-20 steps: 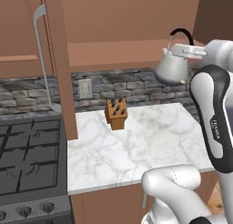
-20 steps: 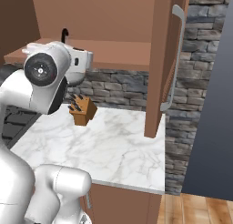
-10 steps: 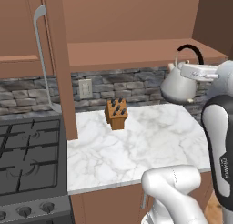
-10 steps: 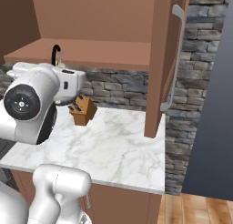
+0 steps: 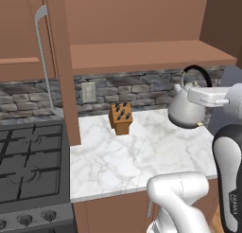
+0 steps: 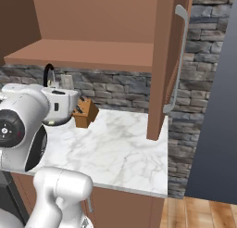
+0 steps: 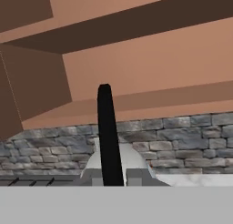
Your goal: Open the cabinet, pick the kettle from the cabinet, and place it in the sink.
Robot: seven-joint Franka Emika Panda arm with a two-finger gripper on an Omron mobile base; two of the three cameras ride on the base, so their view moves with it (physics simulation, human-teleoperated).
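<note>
My fingers [image 7: 98, 176] pinch kettle [image 5: 185, 110] handle, clear of cabinet [image 5: 142, 57]. Best carry level, slow, toward sink; avoid knife block [image 5: 120, 117].

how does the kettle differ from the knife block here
The kettle is silver-grey rounded metal with a black arched handle; the knife block is a boxy brown wooden piece. The kettle hangs in the gripper above the counter; the knife block stands on it near the stone backsplash.
</note>
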